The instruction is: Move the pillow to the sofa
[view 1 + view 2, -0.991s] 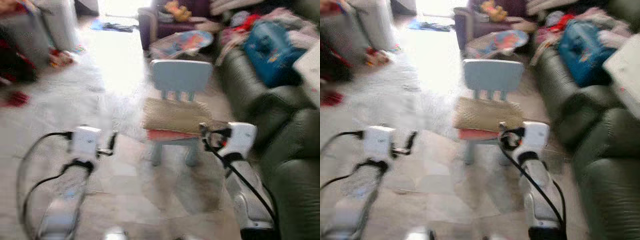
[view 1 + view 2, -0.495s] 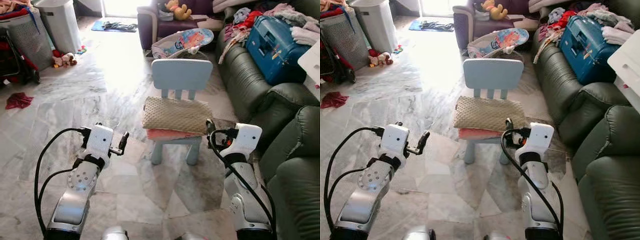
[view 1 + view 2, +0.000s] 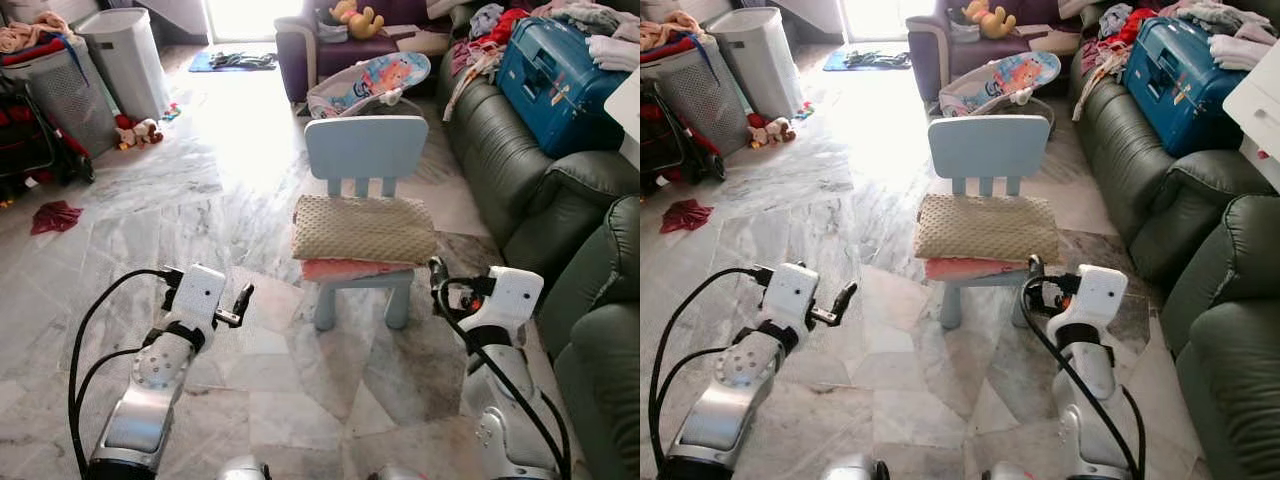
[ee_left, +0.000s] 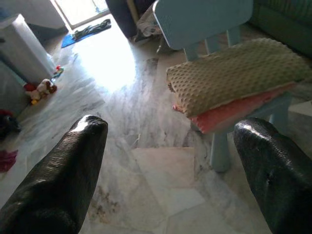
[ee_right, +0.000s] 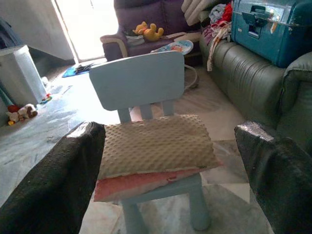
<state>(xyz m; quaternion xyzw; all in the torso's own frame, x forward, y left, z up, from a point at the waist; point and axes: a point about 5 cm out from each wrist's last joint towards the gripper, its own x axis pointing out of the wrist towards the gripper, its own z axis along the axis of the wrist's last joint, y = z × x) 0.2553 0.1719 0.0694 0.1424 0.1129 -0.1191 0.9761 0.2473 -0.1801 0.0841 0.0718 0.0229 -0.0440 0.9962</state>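
A beige dimpled pillow (image 3: 364, 228) lies folded flat on the seat of a small pale-blue child's chair (image 3: 365, 150), with a coral-pink layer (image 3: 355, 269) under it, touching the seat. The chair stands on a marble floor (image 3: 200, 200), near a dark green leather sofa (image 3: 520, 180) on the robot's right.

Compared with a second ago, the picture is now sharp instead of smeared, and the whole scene has slid a little rightward in view (a camera shift, not a move of the chair). This suggests the robot has slowed its walk and is squaring up before the chair.

The left gripper (image 3: 243, 300) is raised short of the chair, well to its left, jaws spread wide and holding nothing. The right gripper (image 3: 437, 275) is closer, just beside the chair's right front corner, jaws likewise spread and empty; its wrist view frames the pillow between the two black fingers (image 5: 53, 185).

The pillow is not yet touched. The sofa's far cushions carry a blue suitcase (image 3: 550, 75) and piled clothes (image 3: 480, 30), so the nearer bare cushions look the likelier place to set it.
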